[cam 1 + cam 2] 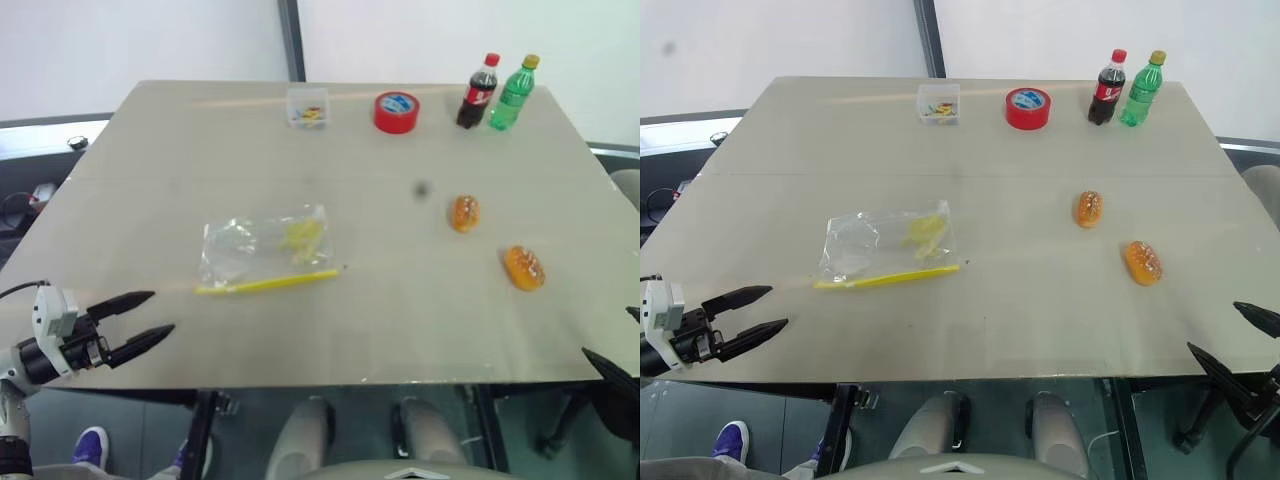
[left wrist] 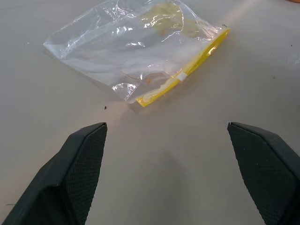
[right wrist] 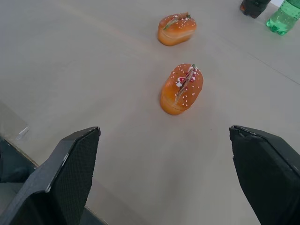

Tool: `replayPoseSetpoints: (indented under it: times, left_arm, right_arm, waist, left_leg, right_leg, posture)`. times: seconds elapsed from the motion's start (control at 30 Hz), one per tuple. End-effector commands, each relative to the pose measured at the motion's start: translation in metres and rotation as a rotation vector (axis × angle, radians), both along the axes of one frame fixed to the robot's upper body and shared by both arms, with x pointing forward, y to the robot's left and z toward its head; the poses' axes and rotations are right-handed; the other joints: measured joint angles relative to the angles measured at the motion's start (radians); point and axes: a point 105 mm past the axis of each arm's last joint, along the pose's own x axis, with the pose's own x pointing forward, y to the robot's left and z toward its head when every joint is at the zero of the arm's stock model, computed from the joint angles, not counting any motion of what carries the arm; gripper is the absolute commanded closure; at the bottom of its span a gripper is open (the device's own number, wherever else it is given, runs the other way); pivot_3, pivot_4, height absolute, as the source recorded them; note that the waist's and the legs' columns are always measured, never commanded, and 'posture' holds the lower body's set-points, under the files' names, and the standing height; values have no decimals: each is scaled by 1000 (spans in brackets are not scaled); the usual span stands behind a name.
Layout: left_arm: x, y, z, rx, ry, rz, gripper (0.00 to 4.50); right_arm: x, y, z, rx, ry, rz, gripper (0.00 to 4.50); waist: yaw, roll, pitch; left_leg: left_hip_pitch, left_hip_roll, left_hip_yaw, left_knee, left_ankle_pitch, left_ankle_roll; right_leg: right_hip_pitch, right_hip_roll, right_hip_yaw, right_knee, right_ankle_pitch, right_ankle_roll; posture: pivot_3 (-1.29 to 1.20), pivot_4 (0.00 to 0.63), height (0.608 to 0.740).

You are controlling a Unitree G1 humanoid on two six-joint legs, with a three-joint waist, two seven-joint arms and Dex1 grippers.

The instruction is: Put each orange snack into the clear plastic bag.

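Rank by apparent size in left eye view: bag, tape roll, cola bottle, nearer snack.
1. bag, largest by far.
2. cola bottle and tape roll: similar, bottle taller, roll wider; no ranking.
3. nearer snack, smallest, though closer to the camera.

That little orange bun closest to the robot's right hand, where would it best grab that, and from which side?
Probably across the nearer orange snack's narrow middle, coming from the table's near right edge, where the open right gripper waits. The snack is an oval lying flat with its rounded long sides free, and the other orange snack lies well apart, so nothing crowds the fingers.
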Motion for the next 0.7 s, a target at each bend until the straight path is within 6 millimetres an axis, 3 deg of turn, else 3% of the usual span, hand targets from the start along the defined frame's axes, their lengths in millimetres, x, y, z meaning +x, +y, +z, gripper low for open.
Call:
replayPoseSetpoints:
  times: [0.03, 0.33, 0.47, 0.7]
  left_arm:
    - [1, -2, 9, 15, -12, -15, 118]
    - [15, -12, 22, -125, -5, 32, 118]
    - [25, -14, 23, -169, 79, 81, 118]
    - [44, -5, 23, -237, 418, 212, 118]
  right_arm:
    - [-1, 3, 8, -3, -22, 22, 0]
    - [16, 35, 21, 57, -83, 106, 0]
    - [30, 71, 31, 107, -114, 219, 0]
    - [50, 152, 43, 100, -110, 515, 0]
  waist:
    - [0, 0, 0]
    - [-1, 0, 0]
    - [-1, 0, 0]
    - [0, -1, 1]
  left_leg:
    - [0, 0, 0, 0, 0, 0]
    - [0, 0, 0, 0, 0, 0]
    - [0, 0, 0, 0, 0, 0]
    - [-1, -2, -2, 1, 0, 0]
  right_leg:
    - [0, 0, 0, 0, 0, 0]
    - [0, 0, 0, 0, 0, 0]
    - [0, 0, 0, 0, 0, 1]
    - [-1, 3, -5, 1, 2, 4]
  posture:
    - [0, 150, 740]
    - [0, 150, 740]
    - [0, 150, 740]
    - [0, 150, 740]
